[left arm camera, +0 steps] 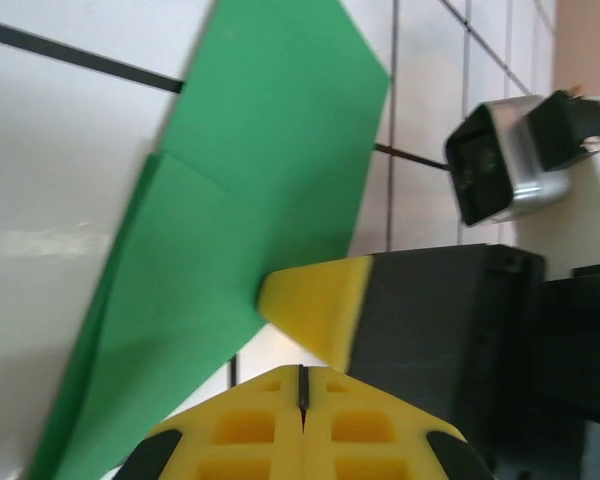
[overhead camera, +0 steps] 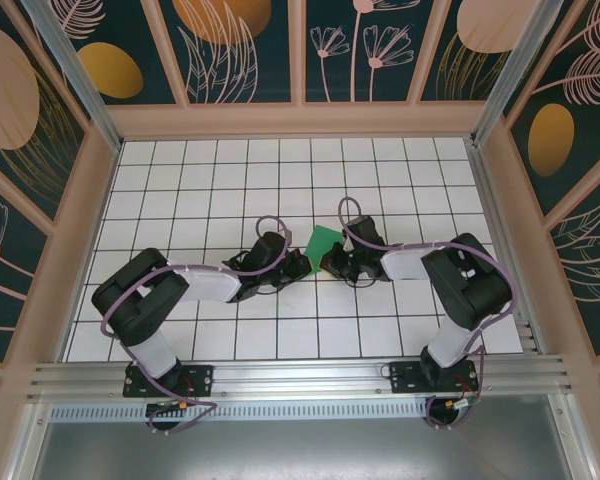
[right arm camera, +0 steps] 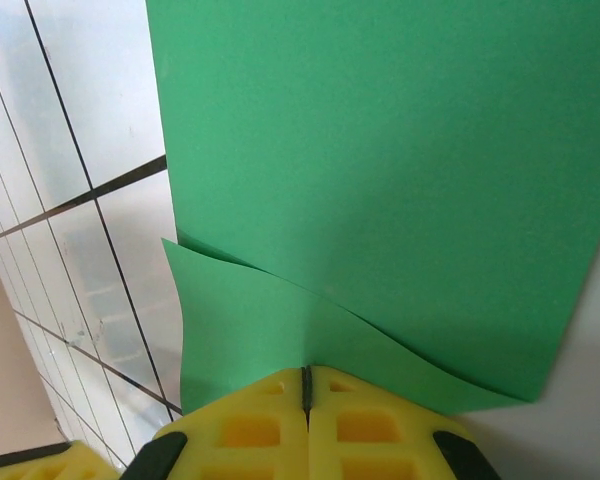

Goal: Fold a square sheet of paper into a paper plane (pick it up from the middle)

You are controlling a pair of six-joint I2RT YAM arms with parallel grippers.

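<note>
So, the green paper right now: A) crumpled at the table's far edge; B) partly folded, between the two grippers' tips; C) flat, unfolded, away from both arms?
B: the square sheet of paper shows an overlapping flap, with the left gripper and right gripper beside it.

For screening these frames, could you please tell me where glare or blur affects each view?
Top external: evenly lit, sharp, the folded green paper sheet small. Left wrist: a pale glare band on the white tiled table. Right wrist: sheen on that table, the paper crisp.
</note>
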